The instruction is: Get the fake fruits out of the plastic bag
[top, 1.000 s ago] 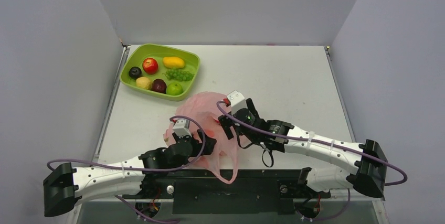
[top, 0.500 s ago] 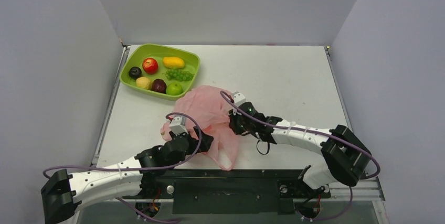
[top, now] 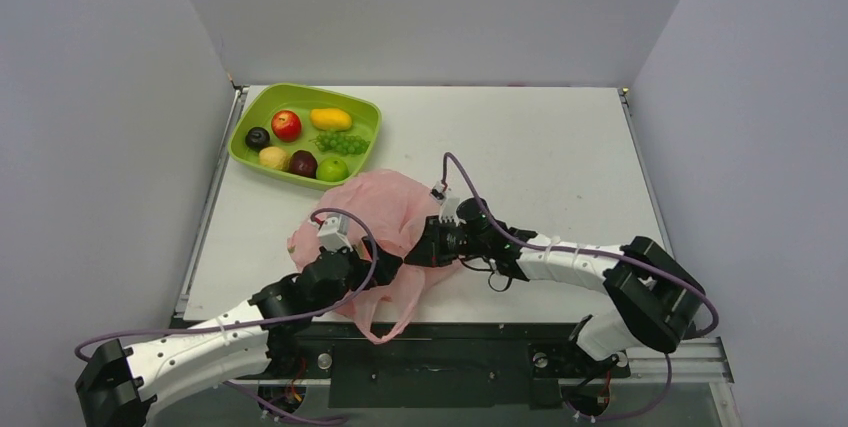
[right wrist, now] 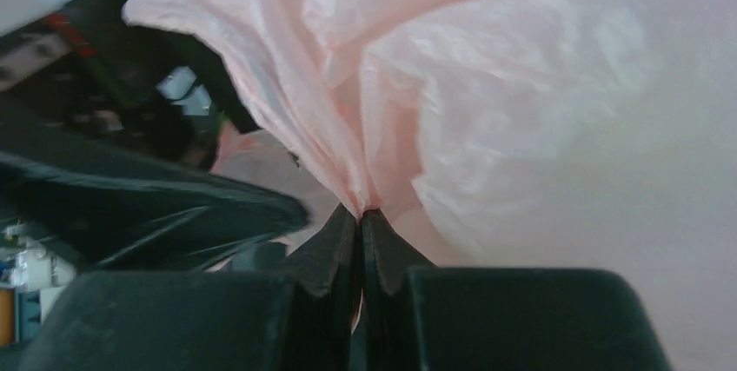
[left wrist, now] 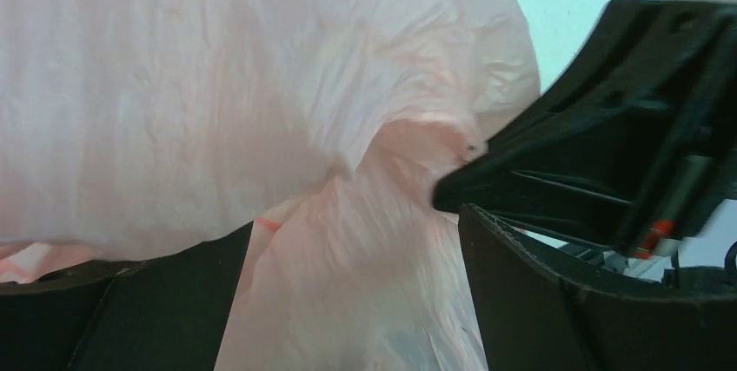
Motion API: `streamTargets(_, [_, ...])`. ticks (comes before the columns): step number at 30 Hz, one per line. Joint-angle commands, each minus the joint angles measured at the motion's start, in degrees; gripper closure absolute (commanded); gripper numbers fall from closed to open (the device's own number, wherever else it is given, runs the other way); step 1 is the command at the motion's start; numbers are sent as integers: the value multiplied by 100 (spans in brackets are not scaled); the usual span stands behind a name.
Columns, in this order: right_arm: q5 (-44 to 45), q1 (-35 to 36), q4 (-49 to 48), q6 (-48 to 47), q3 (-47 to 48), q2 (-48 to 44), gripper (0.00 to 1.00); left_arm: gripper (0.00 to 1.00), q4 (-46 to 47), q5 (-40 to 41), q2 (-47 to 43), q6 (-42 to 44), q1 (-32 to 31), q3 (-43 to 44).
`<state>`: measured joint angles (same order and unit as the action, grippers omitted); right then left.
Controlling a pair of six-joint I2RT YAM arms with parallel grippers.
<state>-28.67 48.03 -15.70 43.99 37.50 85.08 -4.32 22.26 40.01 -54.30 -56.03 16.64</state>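
Observation:
The pink plastic bag (top: pixel 375 209) lies crumpled at the table's front middle, one loop handle hanging over the near edge. My right gripper (top: pixel 418 246) is shut on a fold of the bag's film (right wrist: pixel 348 162), its tips (right wrist: pixel 361 213) pinched together. My left gripper (top: pixel 392 266) faces it from the left, open, with loose bag film (left wrist: pixel 348 284) lying between its spread fingers (left wrist: pixel 539 301). The fake fruits sit in the green tray: plum (top: pixel 258 137), red apple (top: pixel 286 125), lemon (top: pixel 273 157), dark red apple (top: pixel 303 163), green apple (top: pixel 332 168). The bag's inside is hidden.
The lime-green tray (top: pixel 366 110) stands at the back left, just behind the bag, and also holds a mango (top: pixel 331 119) and green grapes (top: pixel 342 142). Grey walls close in the table on three sides. Both arms' purple cables loop above the bag.
The right gripper has shut on the bag and lowered to the left. The bag has shifted left and forward, its handle now hanging further left. The left arm has moved slightly left.

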Motion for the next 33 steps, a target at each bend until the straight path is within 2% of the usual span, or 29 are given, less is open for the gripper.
streamTargets(1, [-171,304,-345,437,511,-744,100,14,-35,-363,-385,-125,31,-76])
streamTargets(6, [1141,761,2059,-906,1905,-1054,100,15,-177,-298,-1180,-262,30,-254])
streamTargets(10, [1445,1023,2514,-1255,2495,-1035,100,18,-158,-208,-1218,-431,37,-487])
streamTargets(12, [1476,1051,2396,-1152,2351,-1114,100,19,-17,-254,-1015,-501,37,-546])
streamTargets(18, [1606,996,1790,-776,1136,-1541,100,22,256,-290,-237,-493,40,-399])
streamTargets(20, [1753,956,1814,-792,854,-1656,100,23,615,-331,-53,-435,34,-336])
streamTargets(23, [2390,885,2300,-829,523,-1903,100,23,725,-454,81,-299,35,-202])
streamTargets(26, [2697,869,2857,-937,350,-2133,100,15,474,-592,90,-199,51,52])
streamTargets(33, [3937,1035,4265,-614,272,-2636,99,12,-51,-899,-352,-160,67,371])
